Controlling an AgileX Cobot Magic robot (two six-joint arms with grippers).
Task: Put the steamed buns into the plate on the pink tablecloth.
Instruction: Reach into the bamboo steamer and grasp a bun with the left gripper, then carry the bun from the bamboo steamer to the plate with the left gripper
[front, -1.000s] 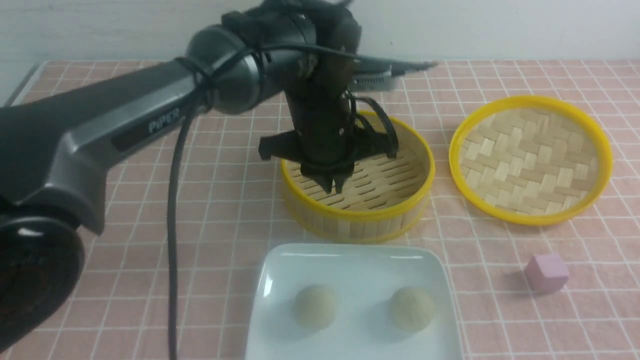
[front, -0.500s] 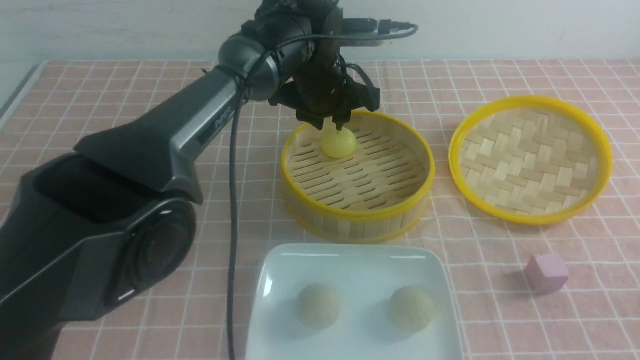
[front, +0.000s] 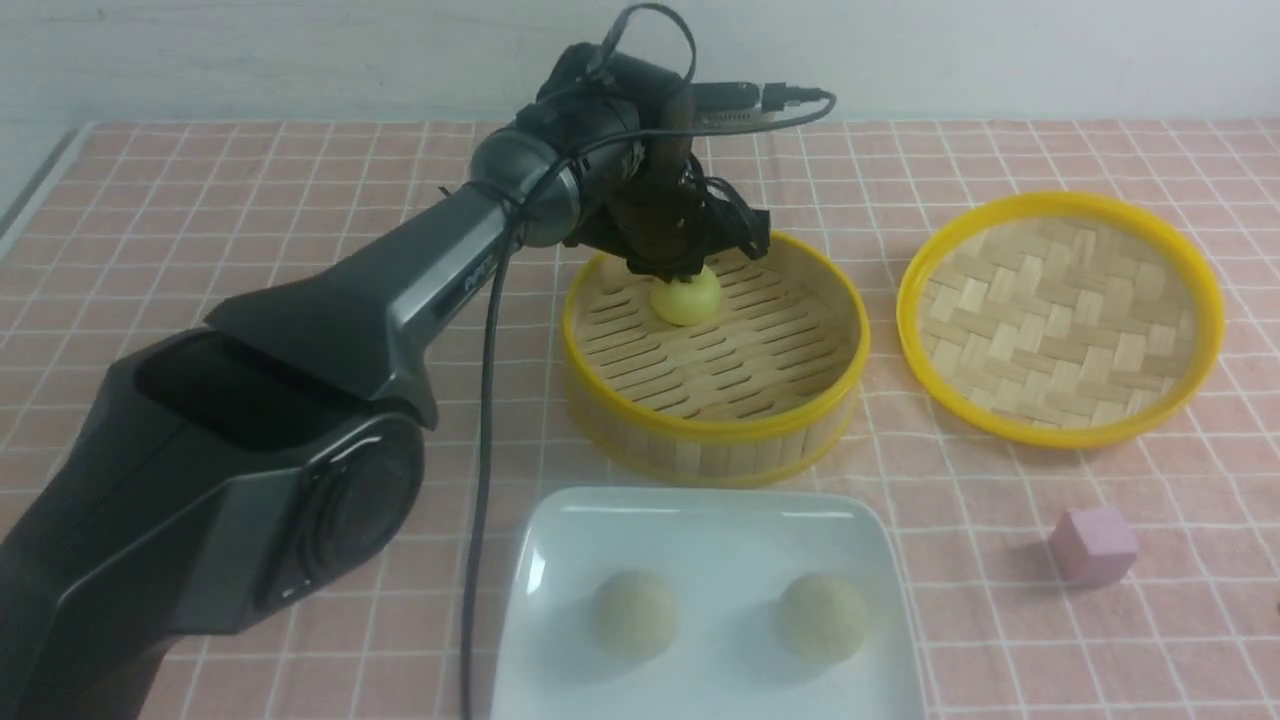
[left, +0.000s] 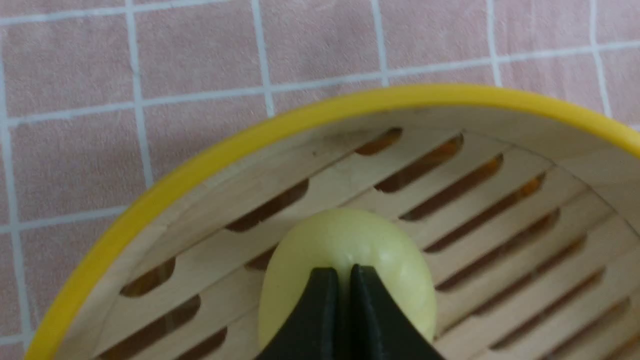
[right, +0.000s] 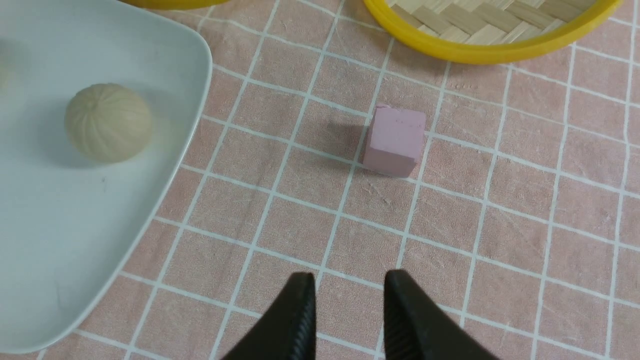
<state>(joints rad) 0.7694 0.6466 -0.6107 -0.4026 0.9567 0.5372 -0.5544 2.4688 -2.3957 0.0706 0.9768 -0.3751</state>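
— Yellow bun (front: 686, 298) is your last one. It sits on the slats at the far left of the bamboo steamer (front: 715, 425). The two pale buns (front: 632, 612) already lie side by side, apart, in the white plate (front: 700, 505), nearest you on the pink tablecloth (front: 250, 220).

— What moved in the last second?

— Your left tool (front: 672, 272) was over the steamer's near-left side. It then swung to the far side and hung spread above the bun. Now it has dropped onto the bun and the jaws have come together.

— So I've got it?

— I wouldn't count on that. In the left wrist view the two black tips are pressed together on the crown of the bun. The bun's bulk bulges out to either side of them rather than sitting between them. Whether you're nipping a little of its skin, I can't tell. Judging from this, a lift may leave it in the steamer. You'd likely have to spread, go lower and close around its middle.

— And the right side?

— Your right tool (right: 348, 277) is spread with nothing in it, hovering over bare cloth near the pink cube (right: 395, 140), right of the plate. The woven lid (front: 1060, 315) lies on the surface right of the steamer, well apart from the bun.
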